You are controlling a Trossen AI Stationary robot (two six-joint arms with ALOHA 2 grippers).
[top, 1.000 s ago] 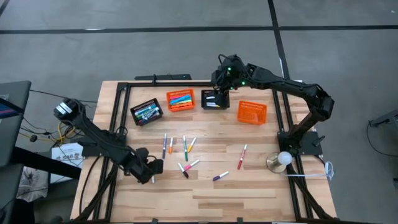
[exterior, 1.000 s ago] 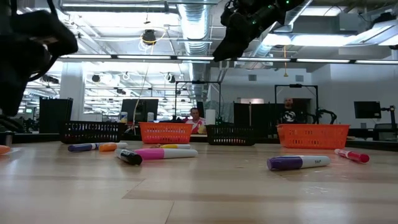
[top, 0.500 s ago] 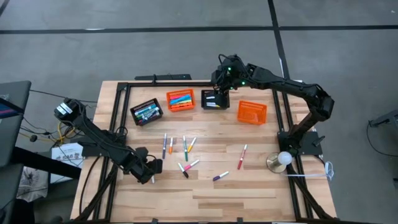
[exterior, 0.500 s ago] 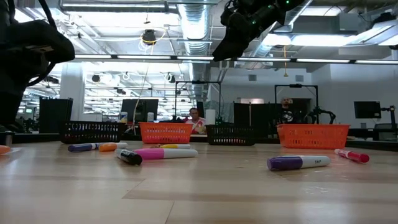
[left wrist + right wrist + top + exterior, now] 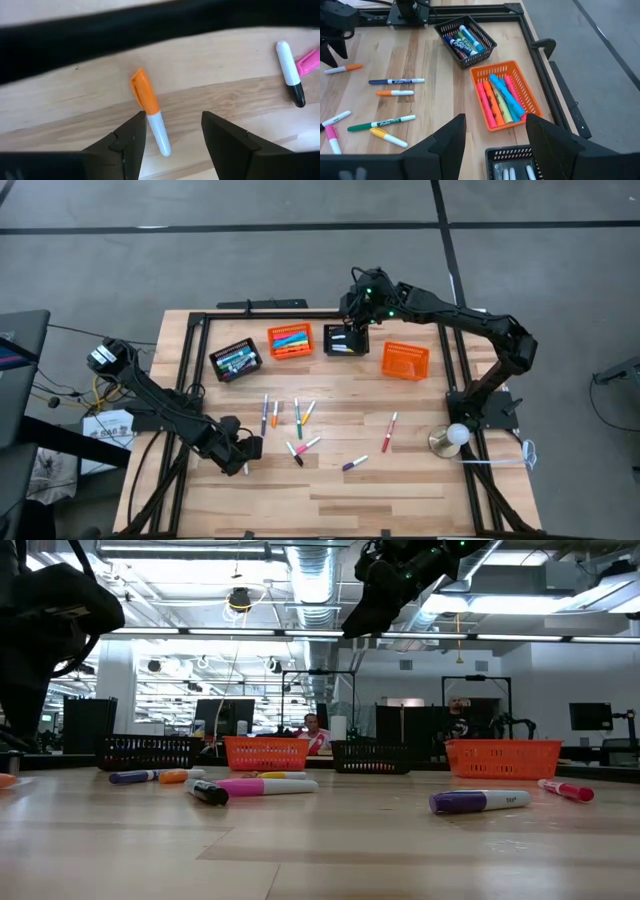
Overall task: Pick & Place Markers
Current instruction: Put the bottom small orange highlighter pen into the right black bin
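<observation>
Markers: about ten lay loose on the bench (image 5: 400,490) between the arms, among them a purple one (image 5: 354,464), a red one (image 5: 389,431) and a pink one (image 5: 262,786); others already sat sorted in the baskets along the far edge.
Target marker: an orange-capped marker (image 5: 149,110) with a white barrel lay flat on the wood, apart from its neighbours, pointing into the gap between the left fingers.
Handling: it looked light, stiff and smooth; being round, it would likely roll or skid if nudged from one side, though a firm pinch should not harm it.
Grasp point: the middle of the barrel near the cap joint, fingers across its length, seemed the safest hold.
Left gripper (image 5: 172,131): low over the near-left part of the bench, fingers spread and empty, the marker not yet squarely between them.
Right gripper (image 5: 495,131): raised over the black basket (image 5: 343,341) at the far side, fingers apart, nothing in them.
Baskets: the orange basket (image 5: 532,102) held pink, orange, yellow and blue markers; another black basket (image 5: 485,37) held dark and green ones; a further orange basket (image 5: 405,360) stood to the right.
</observation>
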